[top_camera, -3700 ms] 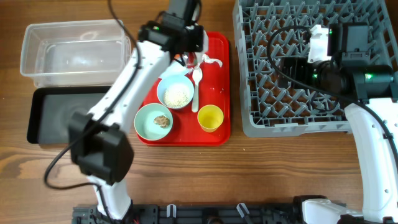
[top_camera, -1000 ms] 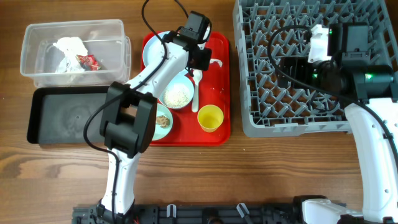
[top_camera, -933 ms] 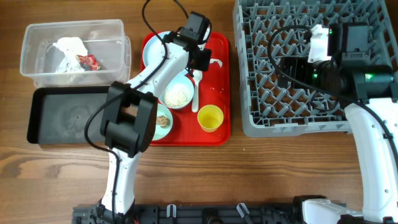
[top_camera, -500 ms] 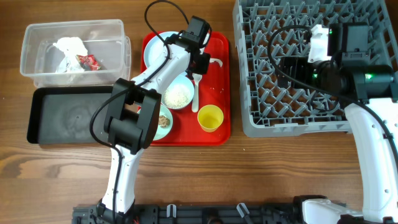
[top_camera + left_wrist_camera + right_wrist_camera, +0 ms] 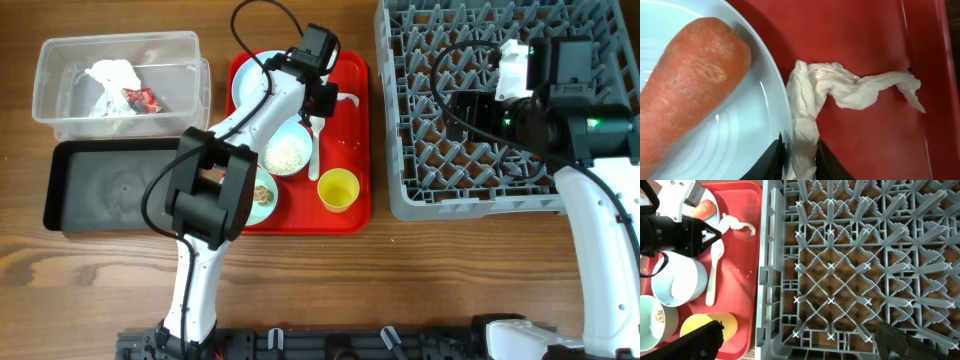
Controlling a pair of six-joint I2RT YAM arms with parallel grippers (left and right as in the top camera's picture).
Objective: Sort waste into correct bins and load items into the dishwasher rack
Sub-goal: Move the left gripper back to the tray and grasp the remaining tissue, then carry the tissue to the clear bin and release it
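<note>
My left gripper (image 5: 321,97) is low over the red tray (image 5: 350,215), closing on a twisted white paper (image 5: 812,95) that lies just right of the round pale blue plate (image 5: 725,150). An orange carrot (image 5: 685,85) lies on that plate (image 5: 250,82). A crumpled white-and-red wrapper (image 5: 115,80) sits in the clear tub (image 5: 60,55). The black tray (image 5: 110,185) holds nothing. One bowl (image 5: 285,152) holds rice, another (image 5: 257,195) a brown lump. The yellow cup (image 5: 338,189) and white spoon (image 5: 316,140) are on the red tray. My right gripper (image 5: 800,340) is open over the grey rack (image 5: 500,150).
The rack (image 5: 850,255) fills the table's right side, its pegs upright and nothing in it. The tub and black tray stand at the left. A few rice grains lie loose on the red tray (image 5: 747,275) beside the spoon (image 5: 715,275).
The wrapper went from the red tray into the clear tub. My left gripper came back over the tray and in the last second shifted slightly right onto the white paper. The right arm is still.
</note>
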